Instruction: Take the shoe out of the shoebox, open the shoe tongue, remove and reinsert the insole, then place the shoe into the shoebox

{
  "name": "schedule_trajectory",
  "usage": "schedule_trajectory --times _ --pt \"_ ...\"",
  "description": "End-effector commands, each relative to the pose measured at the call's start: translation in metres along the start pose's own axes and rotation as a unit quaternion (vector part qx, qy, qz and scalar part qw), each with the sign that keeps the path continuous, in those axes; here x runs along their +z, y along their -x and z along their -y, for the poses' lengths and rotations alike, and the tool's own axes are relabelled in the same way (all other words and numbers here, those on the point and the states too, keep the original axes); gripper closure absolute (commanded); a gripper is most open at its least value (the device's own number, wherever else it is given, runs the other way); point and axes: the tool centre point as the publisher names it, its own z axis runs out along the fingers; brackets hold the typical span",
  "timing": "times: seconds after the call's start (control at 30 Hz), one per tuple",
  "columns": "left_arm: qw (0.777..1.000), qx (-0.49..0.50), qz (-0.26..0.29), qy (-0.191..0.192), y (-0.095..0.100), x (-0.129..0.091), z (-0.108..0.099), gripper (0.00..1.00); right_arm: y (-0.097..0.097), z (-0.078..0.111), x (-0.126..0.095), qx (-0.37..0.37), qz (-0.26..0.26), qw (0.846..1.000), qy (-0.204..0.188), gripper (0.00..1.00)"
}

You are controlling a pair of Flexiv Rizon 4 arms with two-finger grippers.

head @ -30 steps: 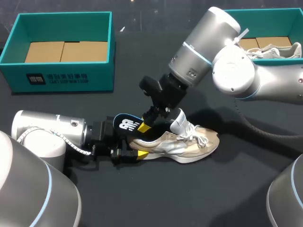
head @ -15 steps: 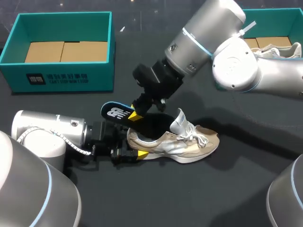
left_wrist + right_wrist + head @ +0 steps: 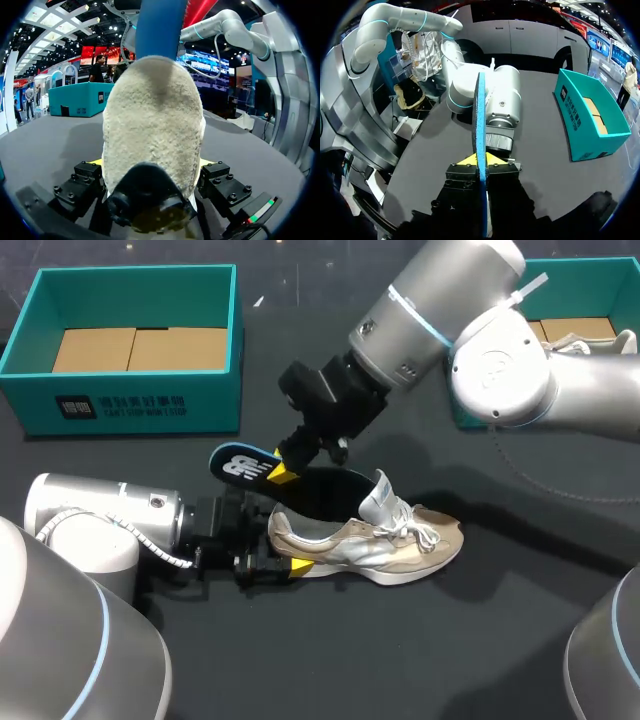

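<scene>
Shoe: lies on its sole at centre frame in the head view, toe toward the right, heel toward the left. Tongue stands up and the opening is exposed.
Insole: blue with a dark top. Its heel end is raised above and left of the shoe's heel. I cannot tell whether its front end is clear of the opening.
Right gripper: clenched on the insole. In the right wrist view the yellow tips pinch the thin blue edge from both sides.
Left gripper: grasping the shoe's heel, a yellow tip pressed against each side, bracing it low against the table.
Shoebox: teal, upper left, well apart from the shoe, only cardboard showing inside.
Second box: upper right, partly behind the right arm, another shoe inside.
Step, as judged: insole removal nearly done, reinsertion next.
Risk 1: the pinch is narrow and on an edge, so the insole may twist or slip out.
Risk 2: a snagged front end could drag the shoe from the heel brace.
Risk 3: the tongue could flop back and block reinsertion.
</scene>
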Motion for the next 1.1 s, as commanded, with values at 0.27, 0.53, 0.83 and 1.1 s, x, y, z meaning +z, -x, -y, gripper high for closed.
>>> schedule_trajectory --times 0.27,0.53,0.83,1.1 --pt "1.0 0.0 0.001 0.0 0.0 0.001 -0.001 1.0 -0.02 -0.062 -0.09 -0.087 0.075 0.988 0.099 1.0" --pt "1.0 0.0 0.001 0.0 0.0 0.001 -0.001 1.0 -0.021 -0.07 -0.095 -0.113 0.072 0.986 0.102 1.0" --pt "1.0 0.0 0.001 0.0 0.0 0.001 -0.001 1.0 -0.033 -0.081 -0.108 -0.12 0.069 0.975 0.176 1.0" --pt "1.0 0.0 0.001 0.0 0.0 0.001 -0.001 1.0 -0.066 -0.075 -0.122 -0.067 0.064 0.936 0.339 1.0"
